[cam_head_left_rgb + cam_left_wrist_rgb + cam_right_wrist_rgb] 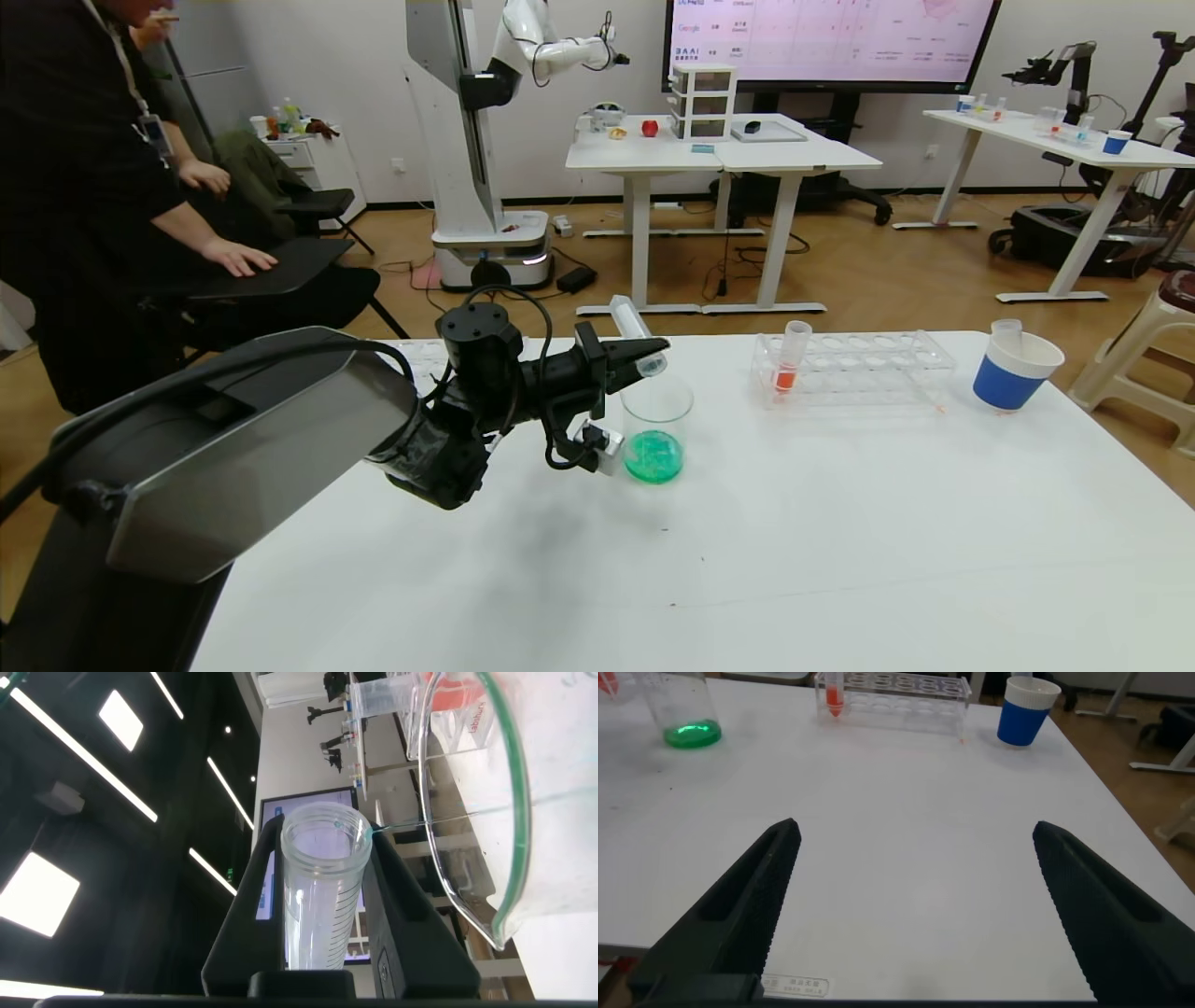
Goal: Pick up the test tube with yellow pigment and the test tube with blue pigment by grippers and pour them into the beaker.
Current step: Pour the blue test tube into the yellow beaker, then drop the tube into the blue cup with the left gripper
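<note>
My left gripper (644, 355) is shut on a clear test tube (630, 327), tilted with its mouth over the beaker (656, 397). In the left wrist view the tube (318, 896) looks empty, with a cyan drop at its lip beside the beaker rim (509, 812). The beaker holds green liquid (653, 457) at its bottom. No tube with yellow liquid shows. My right gripper (915, 835) is open and empty above bare table, out of the head view.
A clear rack (854, 364) with one orange-red tube (792, 359) stands to the right of the beaker. A blue-and-white paper cup (1013, 373) holding a clear tube (1006, 329) is at the far right. A person sits beyond the table's left edge.
</note>
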{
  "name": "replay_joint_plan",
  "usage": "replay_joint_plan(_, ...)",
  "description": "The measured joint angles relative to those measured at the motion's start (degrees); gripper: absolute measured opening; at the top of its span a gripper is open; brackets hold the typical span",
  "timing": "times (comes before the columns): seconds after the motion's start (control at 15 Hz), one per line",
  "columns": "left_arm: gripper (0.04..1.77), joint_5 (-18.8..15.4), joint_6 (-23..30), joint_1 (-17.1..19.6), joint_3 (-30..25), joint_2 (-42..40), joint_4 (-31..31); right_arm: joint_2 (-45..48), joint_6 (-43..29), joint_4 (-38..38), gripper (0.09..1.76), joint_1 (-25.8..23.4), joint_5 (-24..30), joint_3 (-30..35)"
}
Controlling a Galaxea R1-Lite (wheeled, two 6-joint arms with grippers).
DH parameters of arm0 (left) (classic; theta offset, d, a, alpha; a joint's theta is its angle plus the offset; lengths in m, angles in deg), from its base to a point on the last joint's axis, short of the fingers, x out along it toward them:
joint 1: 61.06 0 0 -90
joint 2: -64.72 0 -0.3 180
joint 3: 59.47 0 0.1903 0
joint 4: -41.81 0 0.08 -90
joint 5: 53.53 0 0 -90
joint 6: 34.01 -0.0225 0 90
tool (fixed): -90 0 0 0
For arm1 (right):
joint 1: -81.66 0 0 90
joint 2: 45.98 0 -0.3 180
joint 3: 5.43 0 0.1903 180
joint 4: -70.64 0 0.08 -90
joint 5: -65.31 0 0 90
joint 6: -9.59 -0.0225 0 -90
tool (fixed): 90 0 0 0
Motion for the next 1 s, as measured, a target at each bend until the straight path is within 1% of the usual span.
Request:
replay_joint_plan(0.2,0.50,0.0,0.9,0.0,0.0,-0.1,0.0,0.0,0.0,0.0,1.74,0.0,0.0,0.0)
replay_joint_plan(0.27,0.50,0.2,2.2,-0.2,0.1,-0.3,0.0,0.0,0.0,0.0,1.74,0.0,0.0,0.0)
replay_joint_plan(0.33,0.50,0.6,5.5,-0.3,0.1,-0.5,0.1,0.0,0.0,0.0,1.74,0.0,0.0,0.0)
replay_joint_plan(0.4,0.50,1.5,11.1,-0.6,0.2,-0.7,0.3,0.0,0.0,0.0,1.74,0.0,0.0,0.0)
replay_joint_plan(0.47,0.50,4.3,18.8,-1.0,0.4,-0.9,1.4,0.0,0.0,0.0,1.74,0.0,0.0,0.0)
replay_joint_plan(0.53,0.50,9.6,26.7,-1.5,0.6,-1.1,4.2,0.0,0.0,0.0,1.74,0.0,0.0,0.0)
replay_joint_plan(0.6,0.50,17.9,34.8,-2.1,0.8,-1.3,7.9,0.0,0.0,0.0,1.74,0.0,0.0,0.0)
replay_joint_plan(0.67,0.50,27.2,42.4,-3.3,0.9,-1.8,10.3,0.0,0.0,0.0,1.74,0.0,0.0,0.0)
replay_joint_plan(0.73,0.50,35.5,48.1,-4.6,0.9,-2.5,11.0,0.0,0.0,0.0,1.74,0.0,0.0,0.0)
replay_joint_plan(0.87,0.50,49.5,61.3,-7.1,1.1,-4.5,9.5,0.0,0.0,0.0,1.74,0.0,0.0,0.0)
replay_joint_plan(1.0,0.50,61.7,72.2,-9.1,1.5,-6.3,6.2,0.0,0.0,0.0,1.74,0.0,0.0,0.0)
